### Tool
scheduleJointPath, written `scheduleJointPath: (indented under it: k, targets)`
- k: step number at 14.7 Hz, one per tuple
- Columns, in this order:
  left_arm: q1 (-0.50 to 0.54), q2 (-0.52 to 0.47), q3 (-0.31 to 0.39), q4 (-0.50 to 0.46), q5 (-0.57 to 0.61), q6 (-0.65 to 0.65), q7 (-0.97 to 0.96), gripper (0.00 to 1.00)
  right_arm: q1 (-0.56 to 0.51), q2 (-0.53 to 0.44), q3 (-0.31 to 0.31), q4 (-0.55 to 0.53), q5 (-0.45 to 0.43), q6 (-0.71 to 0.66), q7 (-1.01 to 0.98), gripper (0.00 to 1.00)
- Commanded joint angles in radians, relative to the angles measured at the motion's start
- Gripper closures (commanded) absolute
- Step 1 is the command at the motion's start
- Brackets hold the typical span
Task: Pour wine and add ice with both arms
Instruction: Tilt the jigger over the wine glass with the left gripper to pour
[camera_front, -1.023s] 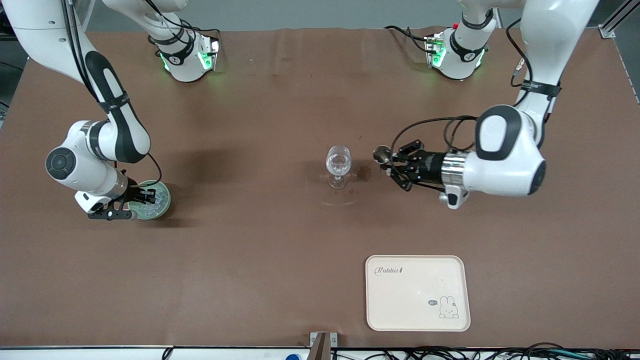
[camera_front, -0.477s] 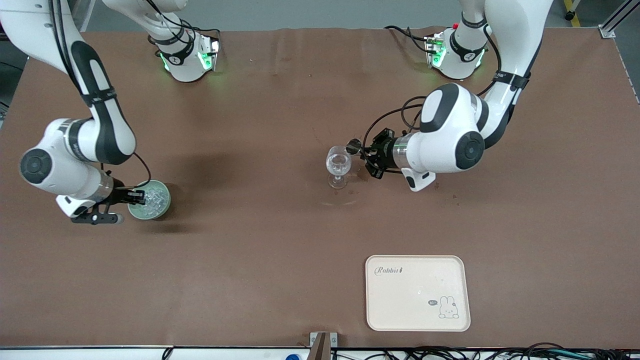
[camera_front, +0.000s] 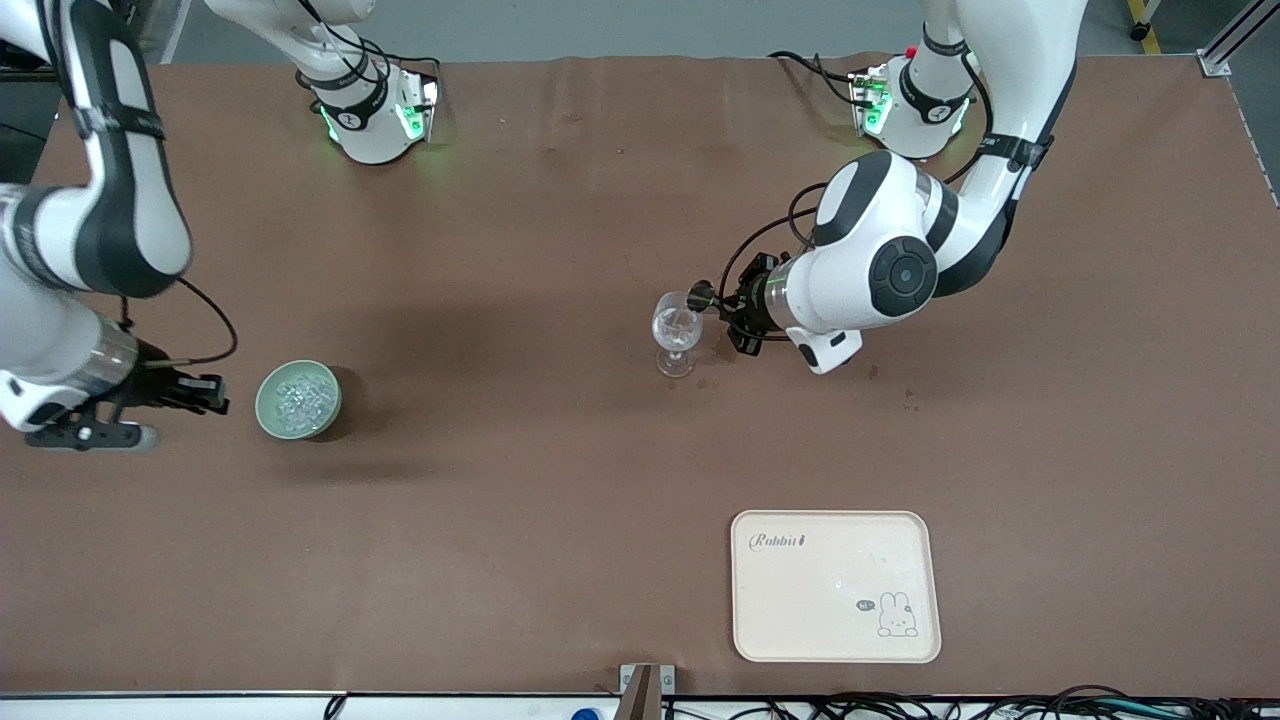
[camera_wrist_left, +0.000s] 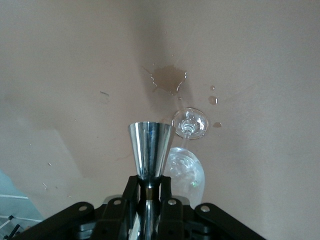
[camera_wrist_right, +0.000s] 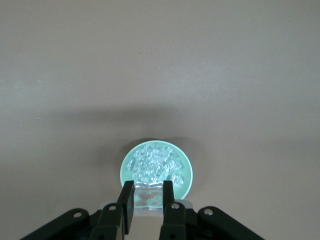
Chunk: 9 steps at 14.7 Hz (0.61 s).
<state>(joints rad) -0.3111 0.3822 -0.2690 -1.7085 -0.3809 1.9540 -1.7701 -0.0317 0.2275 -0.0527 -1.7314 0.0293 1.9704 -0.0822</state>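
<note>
Front view shows our right gripper (camera_front: 205, 392) raised over the counter (camera_front: 500, 520) at the right arm's end, just beside the pale green bowl (camera_front: 266, 420). Its fingers (camera_wrist_right: 167, 192) pinch one clear chunk of ice (camera_wrist_right: 148, 196), seen plainly between the pads in the right wrist view. We judge the chunk is held high so it can travel to the glass without dragging. The rest of the ice (camera_front: 300, 398) lies heaped in the bowl, below and just ahead of those fingertips.

Moving across, the stemmed glass (camera_front: 677, 330) stands upright near the middle of the counter, with glinting bits in its bowl; we cannot tell whether that is ice or only reflections. A wet stain (camera_wrist_left: 169, 80) marks the counter near its foot.

Next comes our left gripper (camera_front: 728, 308), hanging just beside the glass rim. Its fingers (camera_wrist_left: 167, 192) are pressed onto the narrow waist of a metal jigger (camera_wrist_left: 150, 150), whose cup sits straight ahead of the fingertips, at the lip of the glass. We read this as the pouring step: the jigger is kept level with the rim so that a tilt would send wine in, not onto the counter.

Toward the front camera a cream tray (camera_front: 835, 585) lies unused.
</note>
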Motion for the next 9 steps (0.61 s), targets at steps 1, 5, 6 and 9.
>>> scheduleJointPath:
  k: [1, 5, 6, 9]
  targets:
    - [0.001, 0.012, 0.005, 0.021, 0.01, 0.0, 0.001, 0.99, -0.004, -0.062, 0.005, 0.087, 0.001, -0.157, 0.005, 0.9]
    - [0.015, 0.007, -0.006, 0.015, -0.128, -0.009, 0.217, 0.99, 0.002, -0.181, 0.008, 0.095, 0.001, -0.29, 0.009, 0.9]
    - [0.027, 0.006, -0.004, 0.017, -0.171, -0.01, 0.25, 0.99, 0.003, -0.213, 0.01, 0.095, 0.003, -0.318, 0.009, 0.9]
    - [0.072, 0.009, -0.004, 0.029, -0.266, -0.01, 0.329, 0.99, 0.006, -0.289, 0.011, 0.086, 0.003, -0.383, 0.009, 0.9]
